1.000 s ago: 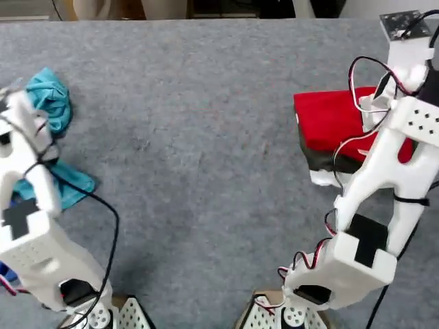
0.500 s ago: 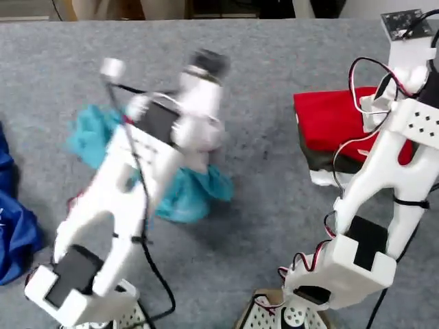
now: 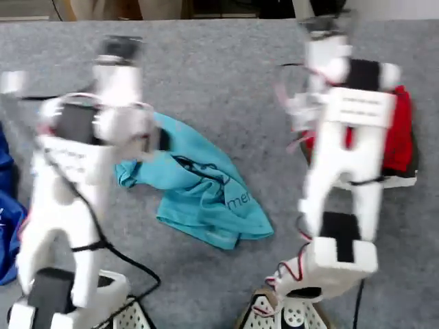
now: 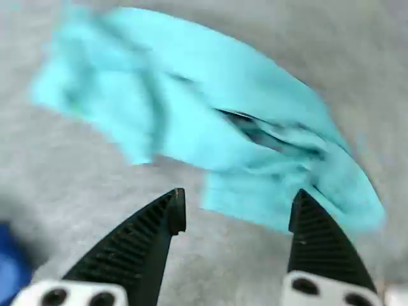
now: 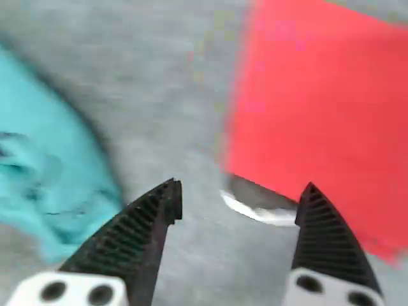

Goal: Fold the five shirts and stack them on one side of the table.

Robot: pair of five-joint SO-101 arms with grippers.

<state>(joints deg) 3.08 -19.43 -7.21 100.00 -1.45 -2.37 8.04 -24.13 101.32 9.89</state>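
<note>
Stack (image 3: pixel 402 137) half-hidden — right arm (image 3: pixel 346 157) in front.

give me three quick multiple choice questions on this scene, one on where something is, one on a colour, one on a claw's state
1. Where does the teal shirt lie?
A) folded at the right edge
B) loose in the middle of the table
C) hanging from a claw

2. What colour is the top shirt of the folded stack?
A) red
B) blue
C) white

3. How is the left claw?
A) shut on the teal shirt
B) shut on nothing
C) open, holding nothing

Answers:
1 B, the high view shows it crumpled mid-table.
2 A, a red shirt tops the folded stack.
3 C, its jaws stand apart, gripping nothing.
</note>
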